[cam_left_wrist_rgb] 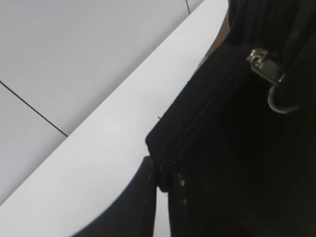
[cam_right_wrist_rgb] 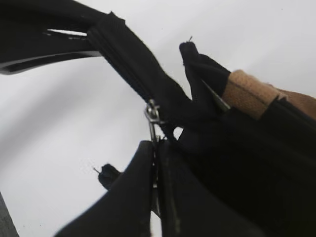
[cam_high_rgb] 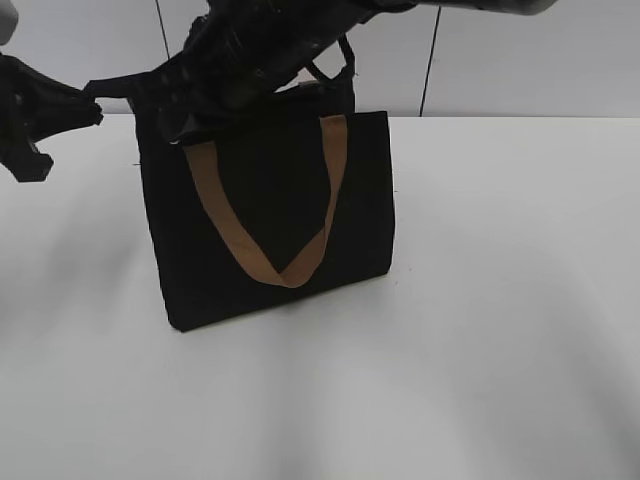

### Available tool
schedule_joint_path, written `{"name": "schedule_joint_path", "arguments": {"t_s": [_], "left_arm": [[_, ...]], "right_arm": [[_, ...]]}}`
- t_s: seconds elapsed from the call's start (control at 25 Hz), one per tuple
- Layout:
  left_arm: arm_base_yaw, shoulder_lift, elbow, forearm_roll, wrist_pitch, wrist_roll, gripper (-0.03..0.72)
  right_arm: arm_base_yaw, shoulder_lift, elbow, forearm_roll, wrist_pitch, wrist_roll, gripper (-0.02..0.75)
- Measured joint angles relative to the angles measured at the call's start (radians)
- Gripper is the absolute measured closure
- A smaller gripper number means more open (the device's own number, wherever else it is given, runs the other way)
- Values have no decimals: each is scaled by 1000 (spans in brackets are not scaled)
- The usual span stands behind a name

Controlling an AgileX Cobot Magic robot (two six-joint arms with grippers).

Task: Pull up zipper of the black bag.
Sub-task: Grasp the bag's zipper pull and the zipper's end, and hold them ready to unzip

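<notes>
**Both claws on the bag, zip not yet run home**

Two arms are at work on one black bag (cam_high_rgb: 270, 220), which stands upright on the white table (cam_high_rgb: 500, 350), a little left of centre, with a tan strap handle (cam_high_rgb: 265, 215) hanging in a loop down its front face.

The left claw (cam_left_wrist_rgb: 158, 173) is clenched on the end of the zipper (cam_left_wrist_rgb: 197, 128), pinching the fabric at the bag's corner; in the outside view that corner is drawn out to the left in a taut strip. I take that for the anchoring hold, keeping the zip line stretched.

The right claw (cam_right_wrist_rgb: 155, 163) has reached across the top of the bag and its two fingers are pressed together on the small silver pull tab (cam_right_wrist_rgb: 153, 121). The tab's ring shows just above the fingertips, and the zip line runs up and away from it toward the stretched corner. From the left wrist the same tab (cam_left_wrist_rgb: 269, 79) can be seen well apart from the held end.

So, as I judge it, the gripping is done on both sides and the bag is braced. What is left is the pull itself: the slider sits partway along, with a stretch of zip between it and the left claw's corner. Whether the teeth on that stretch are joined or parted, I cannot tell; everything is black on black. The far part of the top edge is hidden behind the right arm.
</notes>
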Motion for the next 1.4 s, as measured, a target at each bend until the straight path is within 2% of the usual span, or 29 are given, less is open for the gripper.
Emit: {"name": "schedule_joint_path", "arguments": {"t_s": [0.24,0.52,0.84,1.04,1.16,1.4], "left_arm": [[-7,0,0,40,-84,-41,660],[-14,-1,0,42,-93,-47,660],[-14,-1,0,44,-47,-52,660],[-14,-1,0,44,-25,-53,661],[-14,-2,0,87,-10,-108,661],[-14,-50,0,251,13,-304,661]], "right_arm": [[-16,-7,0,-3,43,-2,752],[-22,-17,-31,10,96,5,752],[-47,-17,-49,60,208,268,752],[-100,-17,-51,190,254,373,752],[-122,-17,-51,257,265,380,752],[-139,-17,-51,339,282,380,752]]}}
